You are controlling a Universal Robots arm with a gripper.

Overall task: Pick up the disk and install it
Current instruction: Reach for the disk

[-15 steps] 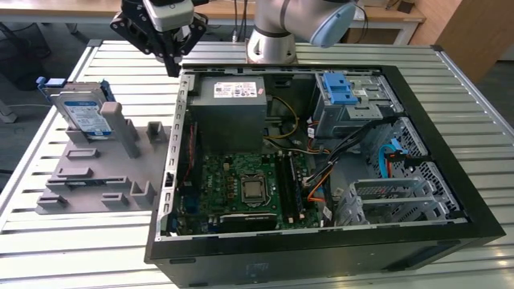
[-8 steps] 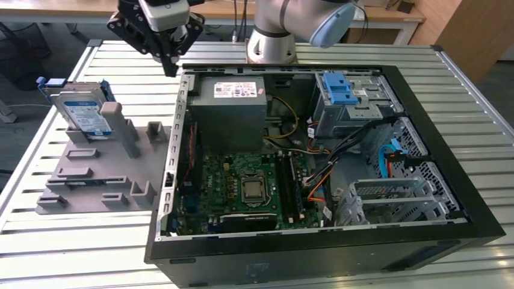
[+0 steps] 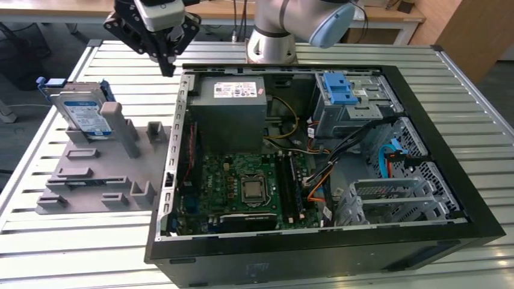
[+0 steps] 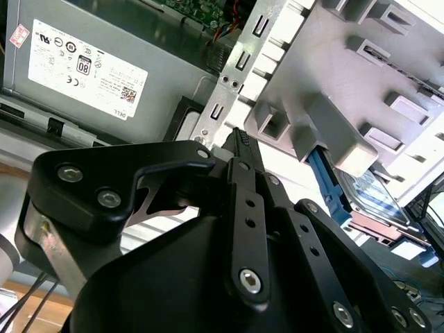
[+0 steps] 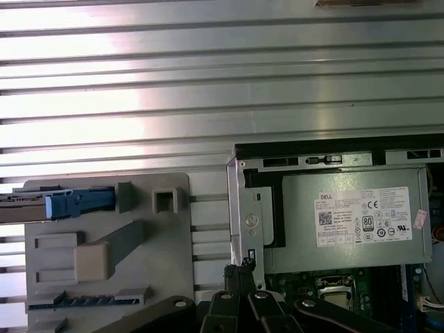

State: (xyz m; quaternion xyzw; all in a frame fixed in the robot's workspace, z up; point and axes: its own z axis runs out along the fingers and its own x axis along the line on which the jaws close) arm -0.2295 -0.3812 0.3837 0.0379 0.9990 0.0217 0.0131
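Silver in its blue carrier, the disk (image 3: 86, 115) stands on edge in the grey holder (image 3: 96, 180) beside the open computer case (image 3: 305, 250) — propped, you'd judge, for a grasp from above — while your claw (image 3: 167, 67) hangs clenched and empty over the case's holder-side corner.

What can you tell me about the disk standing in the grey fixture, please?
The disk is a flat silver hard drive with a white-and-blue label, framed by a blue plastic carrier. It stands on edge, nearly upright, slotted into the grey fixture, at the exterior view's left of the open computer case. Only the fixture touches it; the gripper is apart.
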